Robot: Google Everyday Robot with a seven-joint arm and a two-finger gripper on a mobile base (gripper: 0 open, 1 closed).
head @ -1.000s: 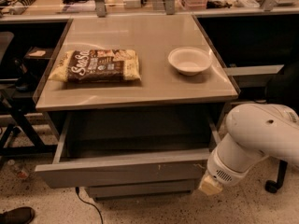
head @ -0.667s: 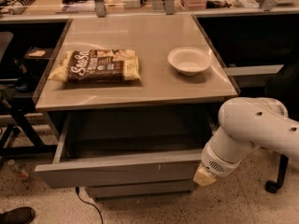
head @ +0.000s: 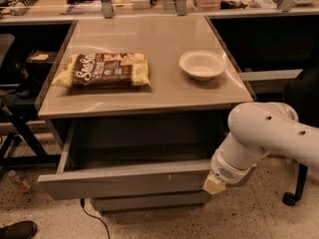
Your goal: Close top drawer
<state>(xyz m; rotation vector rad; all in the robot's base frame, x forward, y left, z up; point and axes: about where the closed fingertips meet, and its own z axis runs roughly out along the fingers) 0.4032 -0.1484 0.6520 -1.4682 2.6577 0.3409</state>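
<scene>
One drawer (head: 124, 179) is sitting pulled out under the table (head: 164, 34), lower centre of frame. I am seeing the gripper (head: 214, 184) at its front's right end; I cannot tell whether it is open or closed.

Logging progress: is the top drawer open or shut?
Open: the top drawer sits pulled out from under the tabletop, grey inside showing. The gripper is at its front's right end.

Your single camera looks down from the front, fairly near, over the table (head: 149, 34), the top drawer (head: 124, 179) and the gripper (head: 215, 184) low right.
</scene>
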